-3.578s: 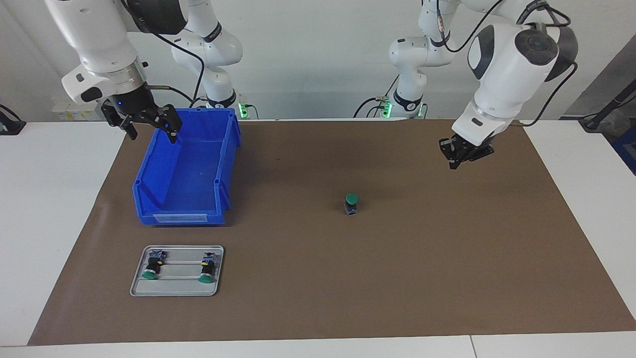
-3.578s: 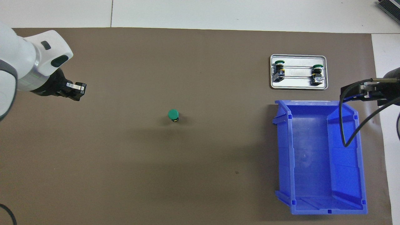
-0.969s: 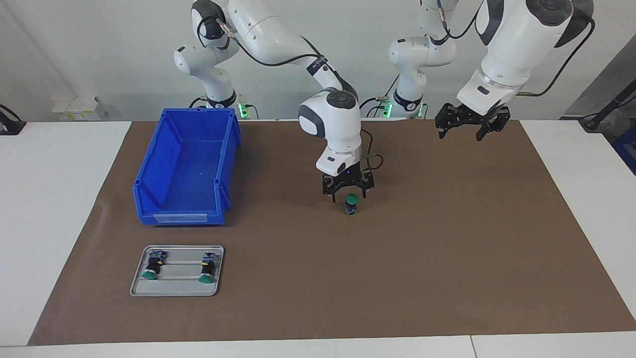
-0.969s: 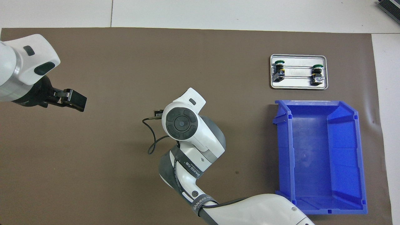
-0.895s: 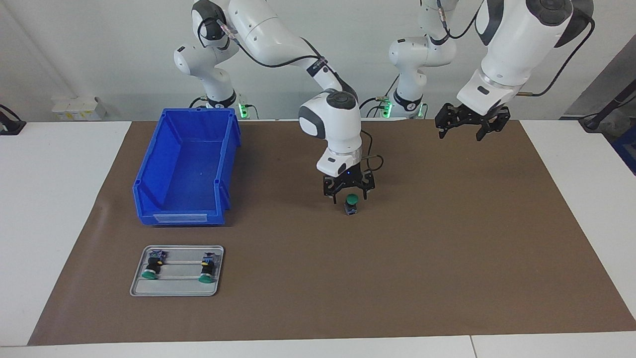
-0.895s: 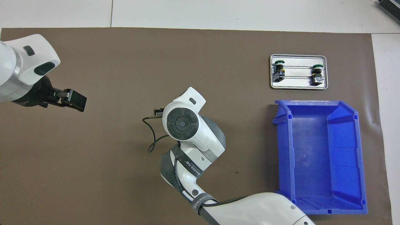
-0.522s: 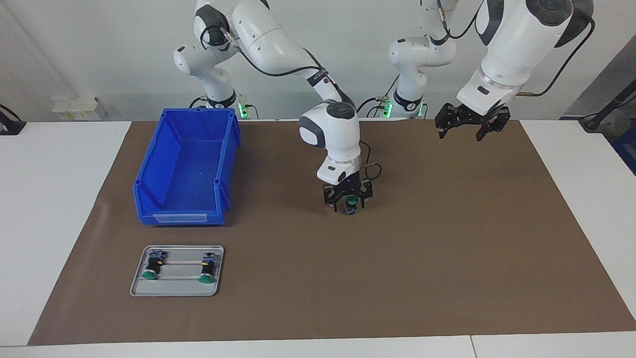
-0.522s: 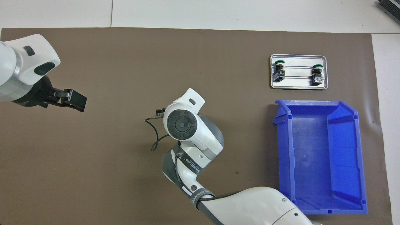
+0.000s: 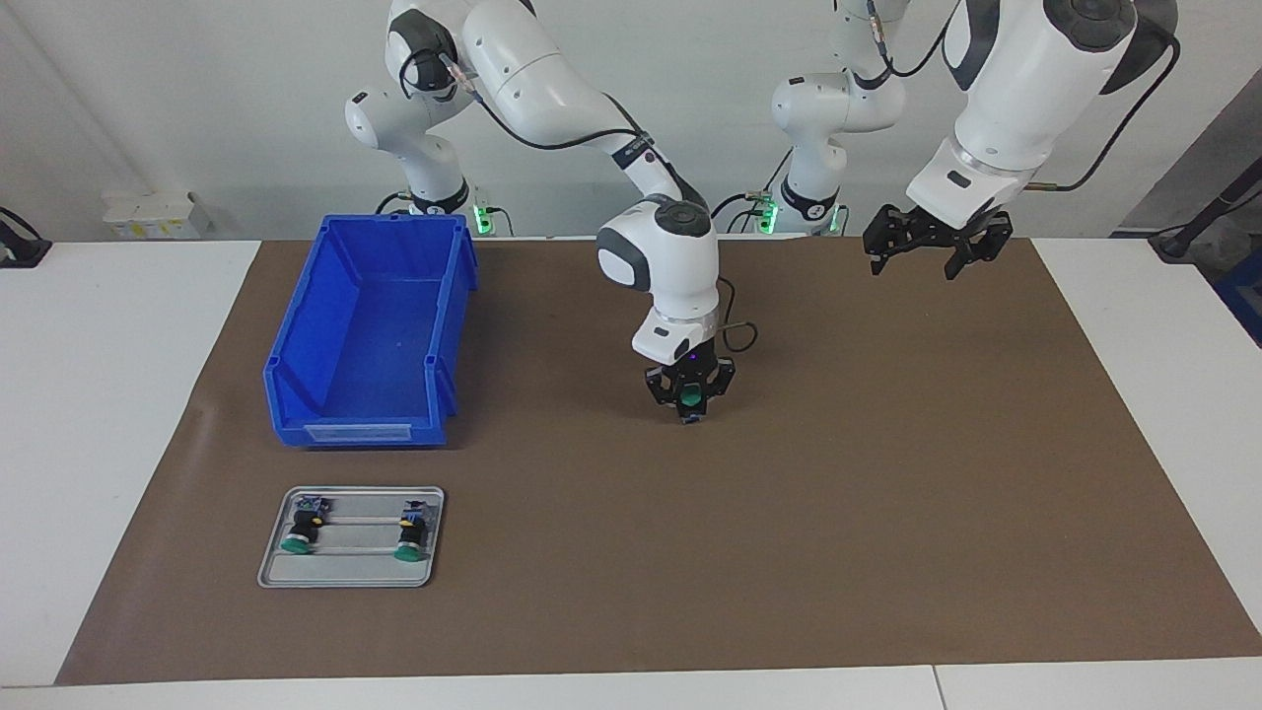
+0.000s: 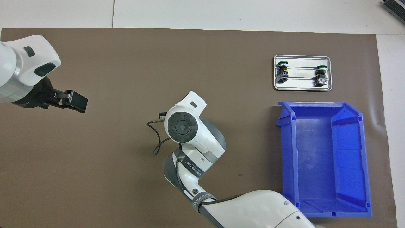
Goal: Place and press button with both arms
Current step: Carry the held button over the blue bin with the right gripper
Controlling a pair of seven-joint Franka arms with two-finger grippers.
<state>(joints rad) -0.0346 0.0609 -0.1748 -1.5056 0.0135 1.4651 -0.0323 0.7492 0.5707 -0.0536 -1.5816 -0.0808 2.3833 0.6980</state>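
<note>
The button [image 9: 695, 398] stands upright mid-bench on the brown mat [image 9: 887, 493], clamped between my right fingers [image 9: 693, 406], while my left fingers [image 9: 937, 252] hang spread open, well apart, above the mat's edge.

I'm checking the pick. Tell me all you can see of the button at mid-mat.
The button stands upright on the brown mat, round green cap up, dark body below, a bluish end at the bottom. The right gripper is shut on it, fingers flanking the cap. In the overhead view the arm hides it.
</note>
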